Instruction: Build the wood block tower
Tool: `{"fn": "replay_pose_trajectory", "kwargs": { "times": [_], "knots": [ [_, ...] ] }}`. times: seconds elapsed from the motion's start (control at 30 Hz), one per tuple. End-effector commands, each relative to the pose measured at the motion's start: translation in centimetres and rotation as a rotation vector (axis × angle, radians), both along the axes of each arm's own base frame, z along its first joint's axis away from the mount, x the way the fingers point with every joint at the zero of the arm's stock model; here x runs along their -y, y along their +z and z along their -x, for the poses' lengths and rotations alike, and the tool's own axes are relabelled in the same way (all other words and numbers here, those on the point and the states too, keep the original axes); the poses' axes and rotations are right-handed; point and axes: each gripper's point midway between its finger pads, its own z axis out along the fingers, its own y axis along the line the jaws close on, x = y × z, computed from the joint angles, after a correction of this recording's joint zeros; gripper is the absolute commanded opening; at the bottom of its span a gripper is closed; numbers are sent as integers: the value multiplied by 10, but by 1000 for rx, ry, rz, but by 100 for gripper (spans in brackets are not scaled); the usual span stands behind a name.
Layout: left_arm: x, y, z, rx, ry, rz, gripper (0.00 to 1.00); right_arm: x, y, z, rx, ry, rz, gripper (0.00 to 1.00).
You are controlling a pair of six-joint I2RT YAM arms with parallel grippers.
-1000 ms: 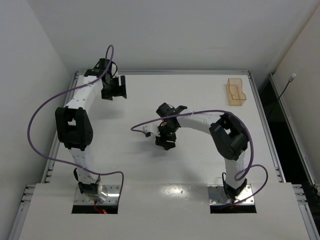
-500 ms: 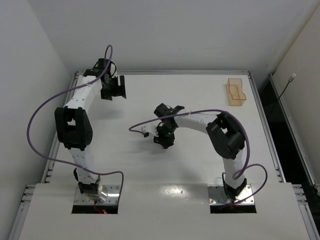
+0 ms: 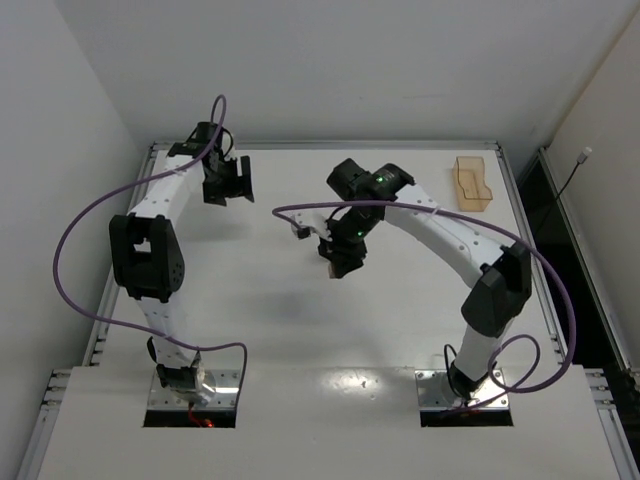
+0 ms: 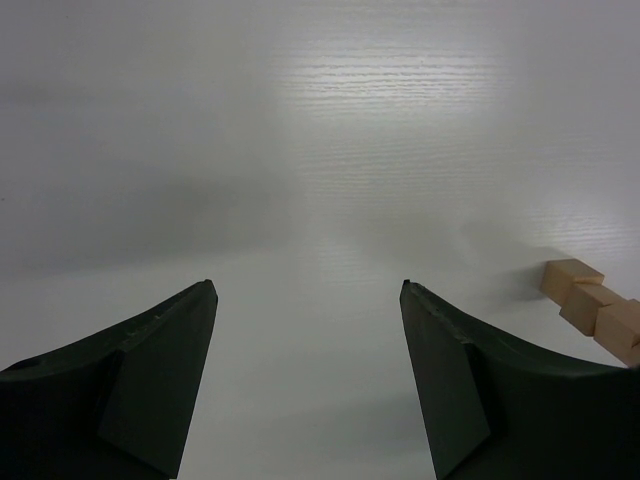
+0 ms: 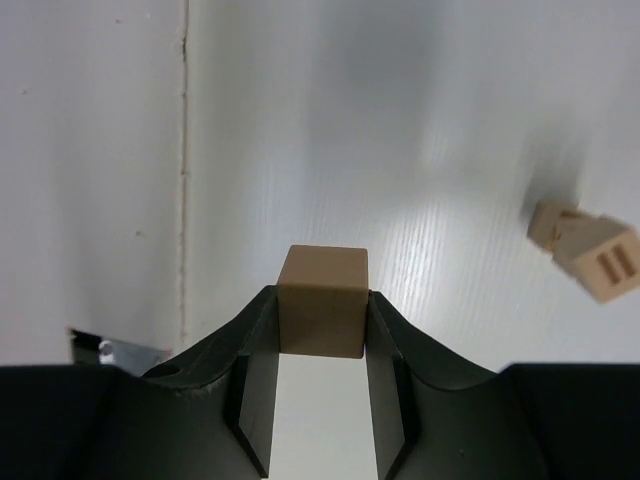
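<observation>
Wooden cube (image 5: 322, 312) sits clamped in our right gripper (image 5: 320, 303); left gripper (image 4: 307, 290) gapes wide. We should square it above the tower (image 5: 588, 250), behind it.

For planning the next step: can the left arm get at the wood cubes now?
Probably not: the left gripper is open and empty, but the right gripper is in the way, over the wood cubes.

Robot lab: bare white enclosed table (image 3: 270, 330)
</observation>
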Motion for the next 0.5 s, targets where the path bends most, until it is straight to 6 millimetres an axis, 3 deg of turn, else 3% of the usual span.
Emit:
{"fn": "replay_pose_trajectory", "kwargs": {
  "times": [0.0, 0.2, 0.4, 0.47],
  "knots": [
    [-2, 27, 0, 82, 5, 23, 71, 30, 24, 15, -75, -86, 63, 0],
    [1, 29, 2, 87, 3, 43, 71, 29, 28, -54, 29, -453, 75, 0],
    [3, 39, -1, 114, -1, 37, 71, 24, 46, -102, 56, -650, 14, 0],
    [3, 39, -1, 115, -1, 37, 71, 23, 51, -110, 53, -690, -7, 0]
  ]
}}
